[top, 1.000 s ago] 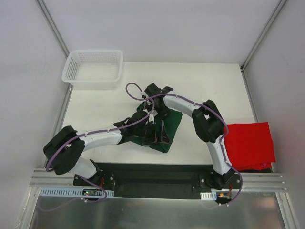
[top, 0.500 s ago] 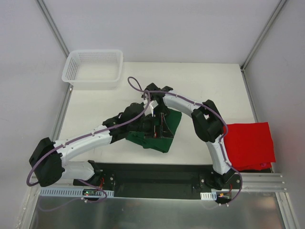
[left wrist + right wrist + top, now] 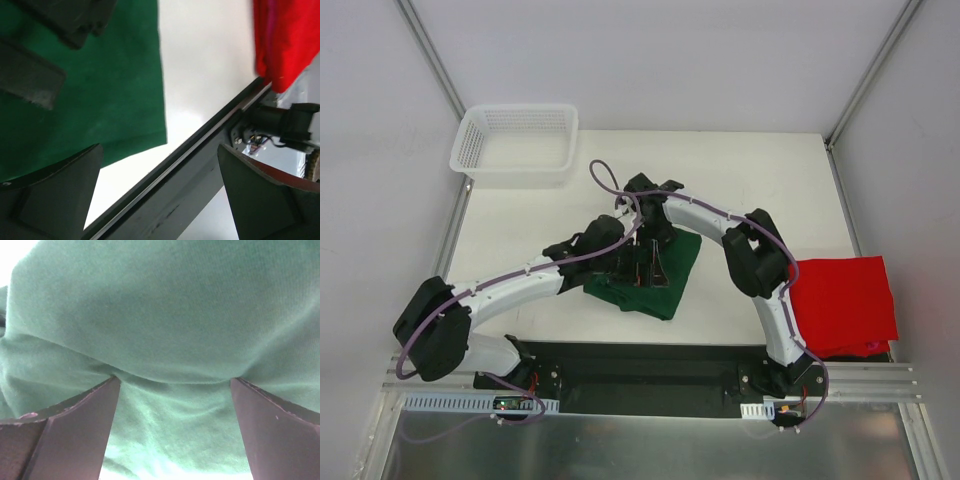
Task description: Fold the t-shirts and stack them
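Though wide open, right end effector (image 3: 175,385) against green t-shirt (image 3: 165,315); left (image 3: 157,155) over it.

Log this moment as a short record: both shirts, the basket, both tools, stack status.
green t-shirt: lying in the middle of the table, partly under both arms
red t-shirt: flat at the near right edge, apart from the green one
basket: white mesh, far left corner
left tool: open, nothing between its fingers, over the green shirt's edge
right tool: open, fingertips at the green cloth
stack: not yet made
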Motion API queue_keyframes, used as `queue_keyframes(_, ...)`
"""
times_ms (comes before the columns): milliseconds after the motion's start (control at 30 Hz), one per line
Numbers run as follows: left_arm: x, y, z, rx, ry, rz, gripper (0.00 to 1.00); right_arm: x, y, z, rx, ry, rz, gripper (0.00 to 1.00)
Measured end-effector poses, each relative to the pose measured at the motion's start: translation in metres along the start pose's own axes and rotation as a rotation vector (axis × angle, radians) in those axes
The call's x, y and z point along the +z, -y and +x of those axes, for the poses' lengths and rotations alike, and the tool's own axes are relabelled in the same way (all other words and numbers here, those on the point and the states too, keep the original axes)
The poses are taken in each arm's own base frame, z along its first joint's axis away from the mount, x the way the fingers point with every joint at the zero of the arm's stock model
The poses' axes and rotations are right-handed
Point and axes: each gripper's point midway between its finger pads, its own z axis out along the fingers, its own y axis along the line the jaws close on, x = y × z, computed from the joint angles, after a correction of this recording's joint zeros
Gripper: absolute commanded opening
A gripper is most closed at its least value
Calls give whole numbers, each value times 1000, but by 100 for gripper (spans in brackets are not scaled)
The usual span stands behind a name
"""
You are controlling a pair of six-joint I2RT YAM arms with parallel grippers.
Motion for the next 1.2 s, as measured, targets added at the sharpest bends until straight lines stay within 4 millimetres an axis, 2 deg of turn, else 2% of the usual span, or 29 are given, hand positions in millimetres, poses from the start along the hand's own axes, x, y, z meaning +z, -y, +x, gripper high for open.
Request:
queue_keyframes(133, 4, -21, 8, -14, -24, -64, 100, 1, 1, 1, -3, 5, 5, 96)
queue_keyframes(300, -1, -40, 15, -30, -34, -124, 99, 0, 2, 0, 1, 20, -3, 96)
queue_keyframes(667, -28, -37, 17, -16, 19, -120, 99, -2, 2, -1, 14, 16, -28, 96)
queue_keyframes(900, -27, -48, 28, -25, -1, -147, 99, -2, 3, -1, 18, 5, -27, 96)
queue_keyframes(1200, -21, -58, 29, -14, -4, -179, 99, -5, 7, -4, 56, 11, -61, 96)
